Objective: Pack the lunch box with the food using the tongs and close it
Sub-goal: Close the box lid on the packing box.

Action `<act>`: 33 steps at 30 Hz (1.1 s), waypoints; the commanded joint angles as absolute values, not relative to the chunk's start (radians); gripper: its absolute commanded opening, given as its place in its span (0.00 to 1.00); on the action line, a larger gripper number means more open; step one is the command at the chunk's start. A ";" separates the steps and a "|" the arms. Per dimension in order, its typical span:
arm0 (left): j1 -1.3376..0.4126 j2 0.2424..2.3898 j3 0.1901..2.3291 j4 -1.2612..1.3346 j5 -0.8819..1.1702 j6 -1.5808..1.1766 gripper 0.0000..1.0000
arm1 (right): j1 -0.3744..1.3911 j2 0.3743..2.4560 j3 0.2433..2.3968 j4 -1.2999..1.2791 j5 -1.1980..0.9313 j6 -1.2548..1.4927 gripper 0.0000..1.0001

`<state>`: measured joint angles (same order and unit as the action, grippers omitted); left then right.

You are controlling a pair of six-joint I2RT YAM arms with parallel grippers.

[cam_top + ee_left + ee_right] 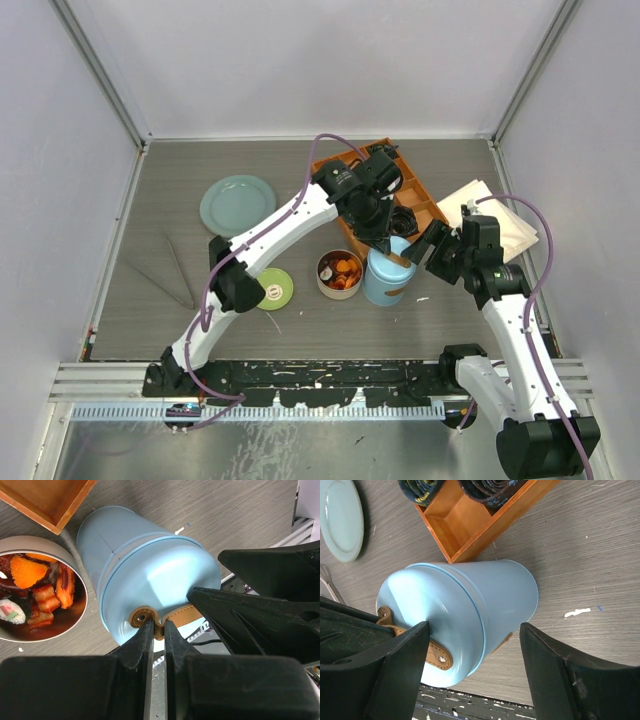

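Blue cylinder (388,280) upright, lid (165,575) on. The tin (322,280) is just beside it on the left and holds the food (30,580). The tray (425,195) corner is close behind; bare table (470,330) lies in front and to the right.

Left gripper (159,625) narrow, pinched on the tan strap (177,615) atop the lid. Right gripper (474,626) wide, one tip at the strap.

The tongs (180,270) lie far left, near the wall (60,200). Mark on green lid (275,288) too small to read.

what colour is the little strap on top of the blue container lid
The strap is tan brown, leather-like; shows best in the left wrist view.
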<state>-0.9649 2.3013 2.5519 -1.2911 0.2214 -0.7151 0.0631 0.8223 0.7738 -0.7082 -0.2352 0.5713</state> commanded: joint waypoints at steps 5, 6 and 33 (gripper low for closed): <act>-0.959 2.319 2.551 -1.226 0.256 -0.711 0.16 | 0.061 0.852 0.723 -0.682 -0.160 0.565 0.76; -0.959 2.319 2.542 -1.227 0.253 -0.707 0.17 | 0.062 0.858 0.722 -0.683 -0.161 0.564 0.76; -0.895 1.907 1.944 -0.929 0.209 -0.728 0.59 | 0.061 0.859 0.786 -0.721 -0.211 0.518 0.78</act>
